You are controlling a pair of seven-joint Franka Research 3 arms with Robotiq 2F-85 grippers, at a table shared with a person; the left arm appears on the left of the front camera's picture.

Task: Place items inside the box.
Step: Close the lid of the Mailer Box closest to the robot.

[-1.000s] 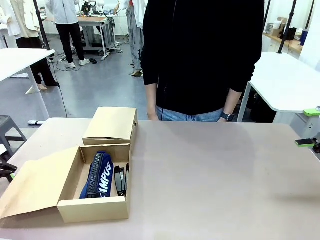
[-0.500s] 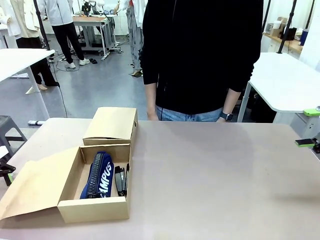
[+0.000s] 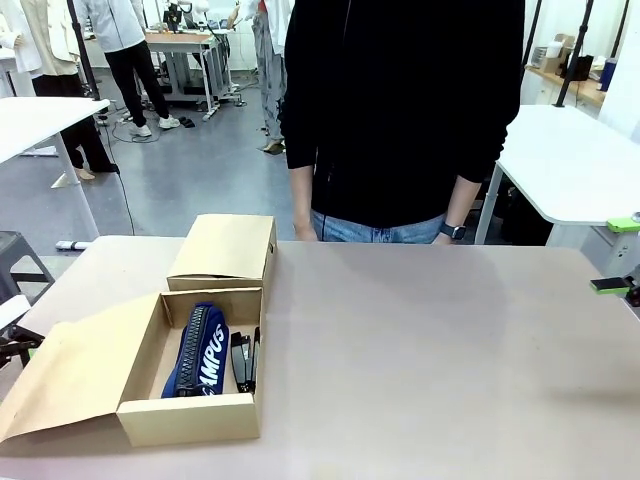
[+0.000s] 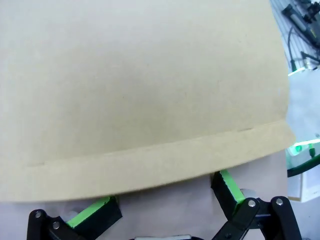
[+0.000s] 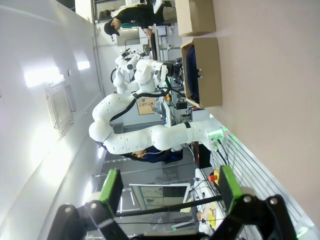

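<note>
The open cardboard box [image 3: 190, 425] sits at the table's front left, its lid flap [image 3: 70, 375] folded out to the left. Inside lie a navy pouch lettered "CAMPUS" [image 3: 200, 352] and black staplers [image 3: 243, 362] beside it. The other items are not visible. My left gripper [image 3: 14, 346] is at the left table edge beside the flap. In the left wrist view it [image 4: 160, 200] stands open, with the flap's edge [image 4: 150, 160] lying just over its fingertips. My right gripper [image 3: 616, 256] hangs open and empty at the far right; its wrist view [image 5: 170, 186] looks across at the box [image 5: 205, 72].
A closed cardboard box [image 3: 222, 250] stands right behind the open one. A person in a black top [image 3: 400, 110] stands at the far table edge, hands down behind it. The bare tabletop [image 3: 430, 350] stretches from the boxes to the right edge.
My left gripper has shifted slightly at the left edge by the flap. The box, its contents and the right gripper have stayed put.
</note>
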